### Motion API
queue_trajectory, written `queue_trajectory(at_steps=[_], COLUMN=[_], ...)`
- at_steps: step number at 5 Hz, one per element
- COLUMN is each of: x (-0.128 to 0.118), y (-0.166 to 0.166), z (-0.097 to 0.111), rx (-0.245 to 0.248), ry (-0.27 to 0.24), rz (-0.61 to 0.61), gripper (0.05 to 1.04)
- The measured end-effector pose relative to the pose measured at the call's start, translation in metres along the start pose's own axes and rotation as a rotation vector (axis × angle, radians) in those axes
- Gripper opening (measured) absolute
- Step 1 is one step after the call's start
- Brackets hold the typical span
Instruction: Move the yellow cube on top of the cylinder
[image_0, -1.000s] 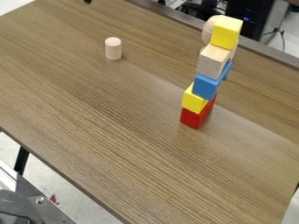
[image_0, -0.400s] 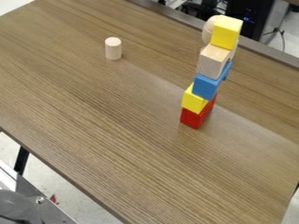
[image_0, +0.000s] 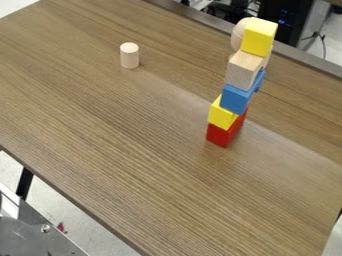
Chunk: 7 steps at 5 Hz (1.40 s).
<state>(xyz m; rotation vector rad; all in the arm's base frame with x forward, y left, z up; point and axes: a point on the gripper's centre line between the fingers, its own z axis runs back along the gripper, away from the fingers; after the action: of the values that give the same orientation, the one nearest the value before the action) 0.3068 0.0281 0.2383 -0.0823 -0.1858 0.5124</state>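
The yellow cube (image_0: 259, 37) sits at the very top of a tall stack at the upper right, resting on a natural wood block (image_0: 244, 69). A pale wooden cylinder (image_0: 129, 55) stands upright on the table (image_0: 133, 150), well to the left of the stack and apart from it.
Below the wood block come a blue block (image_0: 237, 98), a second yellow block (image_0: 221, 114) and a red block (image_0: 223, 134) on the table. A rounded wooden piece (image_0: 238, 34) is behind the top cube. A metal plate (image_0: 40, 242) lies beyond the table's lower left edge.
A small black tip at the top edge has gone out of view. The dark round part over the metal plate at the lower left now looks blurred. Blocks and cylinder stay put.
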Motion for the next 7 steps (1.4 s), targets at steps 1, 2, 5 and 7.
queue_trajectory(at_steps=[1, 2, 5, 7], x=[-0.018, -0.026, -0.023, -0.016], y=[-0.029, -0.058, -0.098, -0.093], z=[0.002, -0.018, -0.063, -0.061], rx=[-0.035, 0.014, 0.161, 0.175], ry=[-0.002, 0.029, 0.012, 0.000], rz=[-0.125, -0.227, -0.444, -0.457], gripper=[1.000, 1.000, 1.000, 1.000])
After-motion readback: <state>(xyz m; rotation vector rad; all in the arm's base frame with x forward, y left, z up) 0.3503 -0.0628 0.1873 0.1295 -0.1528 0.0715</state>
